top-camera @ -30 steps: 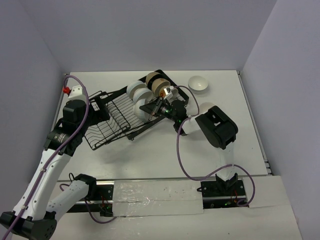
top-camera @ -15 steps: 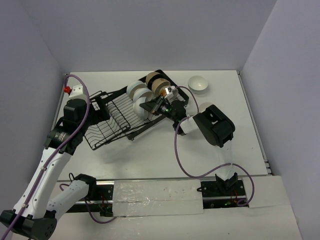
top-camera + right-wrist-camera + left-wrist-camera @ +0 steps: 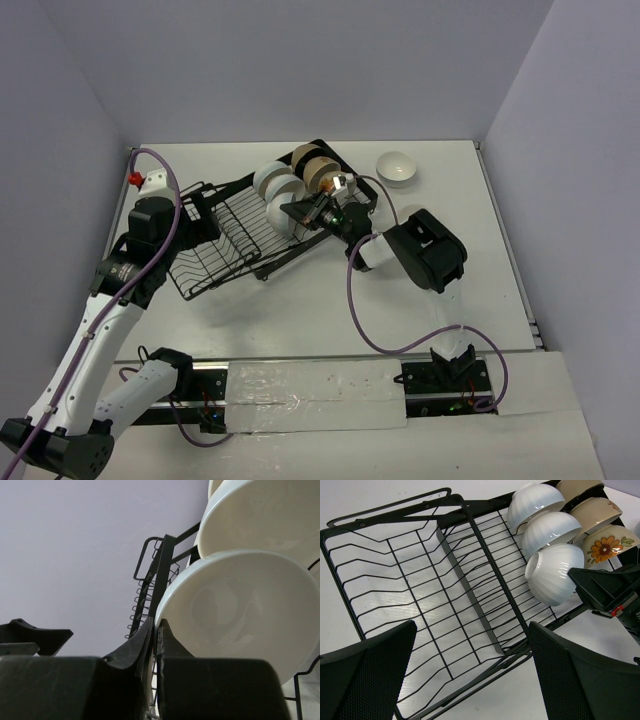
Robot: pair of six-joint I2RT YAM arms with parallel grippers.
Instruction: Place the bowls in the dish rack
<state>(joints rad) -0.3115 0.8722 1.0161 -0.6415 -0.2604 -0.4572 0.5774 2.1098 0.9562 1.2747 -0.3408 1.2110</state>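
Loading looks nearly done. Six glossy ceramic bowls, some faintly ribbed, stand on edge in one section of the black wire dish rack. The right claw, clenched on a rim, holds the nearest, likely seating it. Next it should fetch the white bowl on the tabletop. The left claw hangs released over bare curved tines

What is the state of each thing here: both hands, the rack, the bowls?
Dish rack: one section loaded, the other bare.
Left hand: open, over the bare section.
Right hand: shut, tips pinching the rim of the nearest white bowl.
White bowls in rack: three, on edge, in a row.
Tan bowls and flowered bowl: on edge, second row.
Lone white bowl: upright on the table, unloaded.
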